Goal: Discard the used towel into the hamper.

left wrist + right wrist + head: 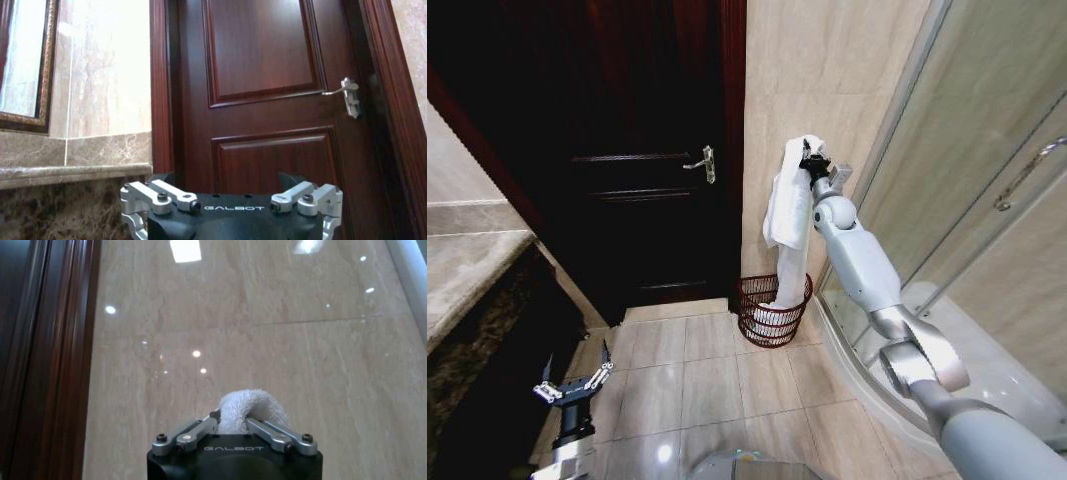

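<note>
A white towel point(786, 215) hangs long and limp in front of the beige wall, and its lower end reaches into the hamper point(774, 310), a dark red wire basket on the floor by the wall. My right gripper point(811, 160) is raised high above the hamper, shut on the towel's top fold; in the right wrist view the towel point(248, 408) bulges out between the closed fingers point(192, 432). My left gripper point(574, 381) is held at the left well above the floor, open and holding nothing, and its spread fingers point(155, 194) face the door.
A dark wooden door point(642, 150) with a metal handle point(704, 164) stands left of the hamper. A glass shower enclosure point(987, 200) with a raised curved base fills the right side. A marble counter point(467, 260) runs along the left. Tiled floor lies between.
</note>
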